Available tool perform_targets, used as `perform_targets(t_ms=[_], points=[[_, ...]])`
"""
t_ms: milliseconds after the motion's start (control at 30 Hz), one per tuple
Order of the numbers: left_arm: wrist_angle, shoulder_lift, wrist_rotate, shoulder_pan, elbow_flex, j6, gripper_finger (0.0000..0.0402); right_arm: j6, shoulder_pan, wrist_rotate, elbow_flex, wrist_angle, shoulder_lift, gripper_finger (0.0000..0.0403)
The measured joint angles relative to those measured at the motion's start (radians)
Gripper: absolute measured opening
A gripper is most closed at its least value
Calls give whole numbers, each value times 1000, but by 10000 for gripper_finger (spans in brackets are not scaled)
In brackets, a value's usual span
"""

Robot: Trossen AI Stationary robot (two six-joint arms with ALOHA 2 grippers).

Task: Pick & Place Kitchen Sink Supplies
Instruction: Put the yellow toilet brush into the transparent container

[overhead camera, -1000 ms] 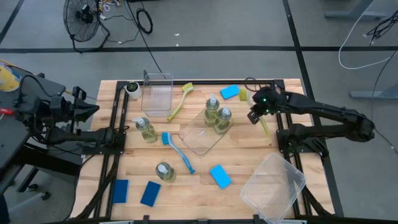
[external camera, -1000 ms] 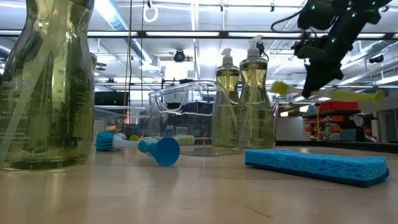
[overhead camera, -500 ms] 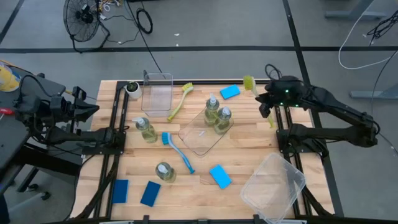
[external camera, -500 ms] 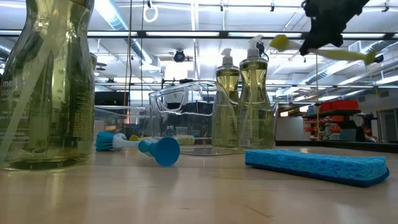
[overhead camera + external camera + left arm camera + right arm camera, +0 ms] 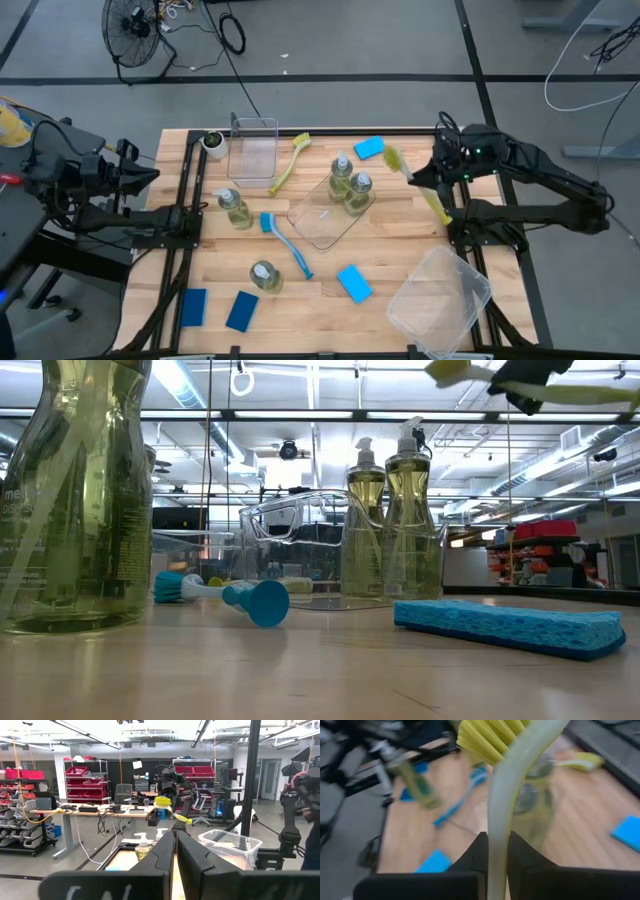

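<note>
We see R jaws (image 5: 432, 176) shut tight on yellow-green brush (image 5: 415, 184), held high over desk (image 5: 400, 240), L jaws (image 5: 175, 851) closed, holding nothing, off desk's left side.

The large clear bottle of yellow-green liquid (image 5: 75, 495) is cut off at the low view's upper left; the right wrist's table background (bottles, sponges) is blurred.

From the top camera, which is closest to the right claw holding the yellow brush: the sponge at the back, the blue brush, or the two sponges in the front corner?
From the right gripper:
1. Back sponge, just beside it.
2. Blue brush, mid-table.
3. Two front-left corner sponges, farthest.
</note>
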Motion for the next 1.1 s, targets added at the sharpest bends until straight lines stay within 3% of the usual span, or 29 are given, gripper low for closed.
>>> perform_targets(t_ms=[233, 600, 1100], points=[[0, 0, 0, 0, 0, 0, 25, -61, 139, -44, 0, 11, 25, 25], [0, 0, 0, 0, 0, 0, 25, -143, 478, -44, 0, 94, 101, 25], [0, 0, 0, 0, 0, 0, 26, -26, 831, 0, -47, 295, 209, 32]])
